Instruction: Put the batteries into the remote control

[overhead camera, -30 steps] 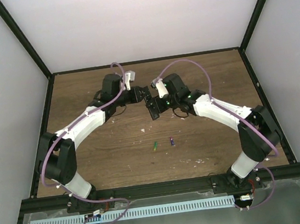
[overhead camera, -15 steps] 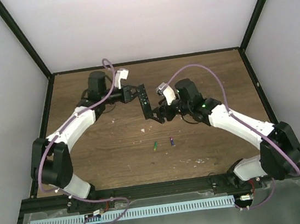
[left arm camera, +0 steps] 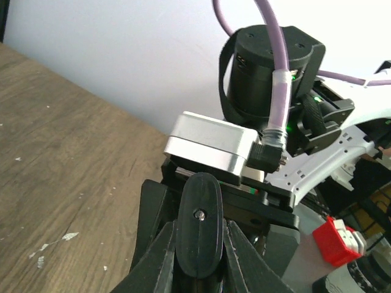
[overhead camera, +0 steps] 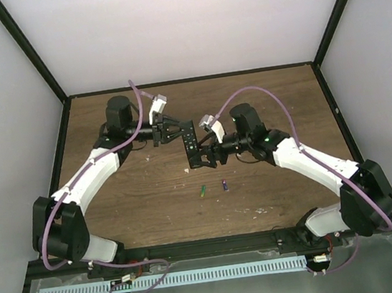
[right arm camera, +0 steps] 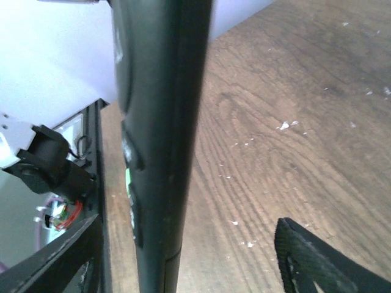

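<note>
- Left end effector (overhead camera: pixel 174 131) clamps the remote control (overhead camera: pixel 191 145) by its far end, raised off the worktop (overhead camera: pixel 131 205), likely for access.
- Right end effector (overhead camera: pixel 208 156) stands open around its near end.
- Green battery (overhead camera: pixel 202 190) and purple battery (overhead camera: pixel 225 184) lie below.

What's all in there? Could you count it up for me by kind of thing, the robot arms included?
batteries: 2, the green battery and the purple battery
remote control: 1
robot arms: 2, the left arm and the right arm
total: 5
</note>
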`<state>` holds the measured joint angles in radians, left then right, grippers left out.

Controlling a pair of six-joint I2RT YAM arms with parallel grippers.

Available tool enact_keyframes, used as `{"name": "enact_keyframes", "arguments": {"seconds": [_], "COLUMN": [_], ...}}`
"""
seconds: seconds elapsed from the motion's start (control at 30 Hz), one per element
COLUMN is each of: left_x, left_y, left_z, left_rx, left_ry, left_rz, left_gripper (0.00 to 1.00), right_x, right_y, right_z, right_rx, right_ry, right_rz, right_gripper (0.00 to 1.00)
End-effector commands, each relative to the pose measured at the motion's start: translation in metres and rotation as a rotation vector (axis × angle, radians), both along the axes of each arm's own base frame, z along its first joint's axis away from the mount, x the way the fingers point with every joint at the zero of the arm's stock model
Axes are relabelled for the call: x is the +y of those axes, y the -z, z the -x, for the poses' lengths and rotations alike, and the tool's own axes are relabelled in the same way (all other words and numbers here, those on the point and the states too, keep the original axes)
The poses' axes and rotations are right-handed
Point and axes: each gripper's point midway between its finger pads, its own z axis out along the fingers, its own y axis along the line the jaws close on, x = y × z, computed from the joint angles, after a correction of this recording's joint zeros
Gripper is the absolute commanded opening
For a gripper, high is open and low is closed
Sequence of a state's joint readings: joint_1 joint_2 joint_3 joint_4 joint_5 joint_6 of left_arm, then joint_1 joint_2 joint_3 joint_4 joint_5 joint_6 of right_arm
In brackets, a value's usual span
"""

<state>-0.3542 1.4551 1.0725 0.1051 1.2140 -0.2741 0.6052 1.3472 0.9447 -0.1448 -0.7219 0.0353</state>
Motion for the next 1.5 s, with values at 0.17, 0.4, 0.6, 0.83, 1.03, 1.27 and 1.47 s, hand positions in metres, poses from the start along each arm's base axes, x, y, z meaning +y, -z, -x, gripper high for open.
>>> {"name": "enact_keyframes", "arguments": {"seconds": [0.17, 0.4, 0.6, 0.83, 1.03, 1.27, 1.47], "left_x": [0.002, 0.002, 0.006, 0.011, 0.011, 0.011, 0.012], "left_y": [-0.019, -0.022, -0.026, -0.031, -0.034, -0.038, -0.039], "left_z": [0.017, 0.015, 0.011, 0.008, 0.007, 0.012, 0.017], "left_rx": [-0.071, -0.08, -0.093, -0.1, -0.1, -0.106, -0.114], "left_ry": [0.058, 0.049, 0.03, 0.014, 0.018, 0.044, 0.052], "left_rz": [0.046, 0.051, 0.059, 0.068, 0.084, 0.114, 0.126], "left_gripper": [0.0, 0.0, 0.0, 0.0, 0.0, 0.0, 0.0], "right_x": [0.011, 0.009, 0.006, 0.001, 0.003, 0.009, 0.01], "right_y": [-0.011, -0.011, -0.018, -0.022, -0.029, -0.031, -0.035], "right_z": [0.011, 0.011, 0.01, 0.008, 0.008, 0.008, 0.009], "right_rx": [0.019, 0.01, -0.03, -0.061, -0.075, -0.053, -0.064], "right_ry": [-0.106, -0.1, -0.072, -0.028, -0.036, -0.071, -0.083], "right_rz": [-0.074, -0.076, -0.089, -0.099, -0.117, -0.145, -0.155], "right_gripper": [0.5, 0.37, 0.29, 0.19, 0.19, 0.26, 0.22]}}
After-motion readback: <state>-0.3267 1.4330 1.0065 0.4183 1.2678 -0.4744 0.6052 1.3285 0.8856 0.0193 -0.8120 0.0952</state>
